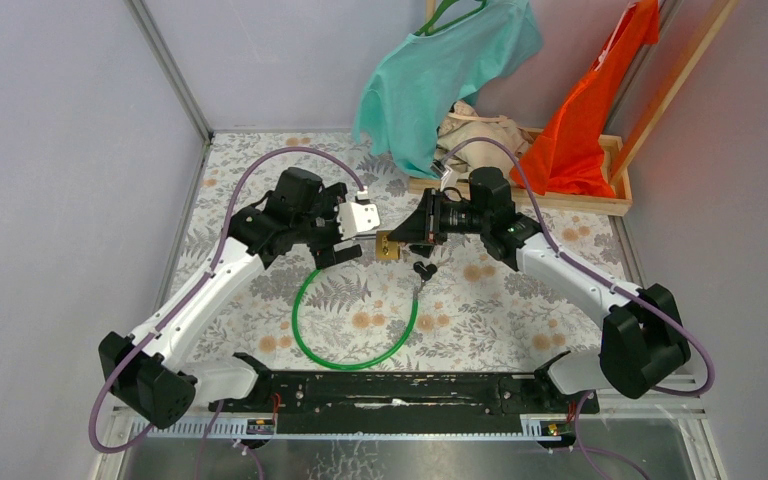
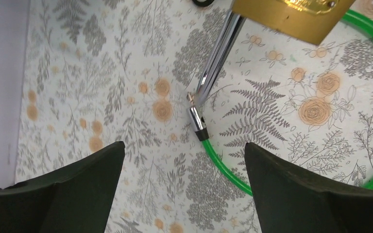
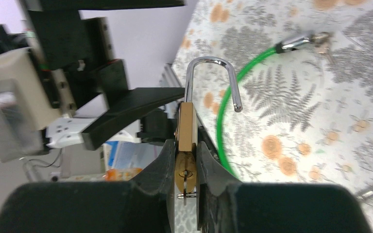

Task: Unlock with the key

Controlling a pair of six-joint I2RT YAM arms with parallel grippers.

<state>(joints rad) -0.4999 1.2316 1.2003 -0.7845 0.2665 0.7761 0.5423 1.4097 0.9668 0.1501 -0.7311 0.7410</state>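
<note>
Floral tabletop (image 1: 520,300) under you: near its middle your right gripper (image 3: 187,162) has its jaws clenched on the padlock (image 3: 186,128), shackle open; your left gripper (image 2: 184,151) jaws spread wide; the key (image 1: 423,270), probably, lies just beside.

One brass padlock (image 3: 186,131), one green cable (image 2: 369,26), one bunch of keys (image 1: 423,270), one teal shirt (image 1: 440,70), one orange cloth (image 1: 590,110), one wooden crate (image 1: 560,203).

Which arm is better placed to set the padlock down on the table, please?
Right: the right gripper is clamped on the padlock, its shackle swung open; the left gripper stands open, holding nothing.
</note>
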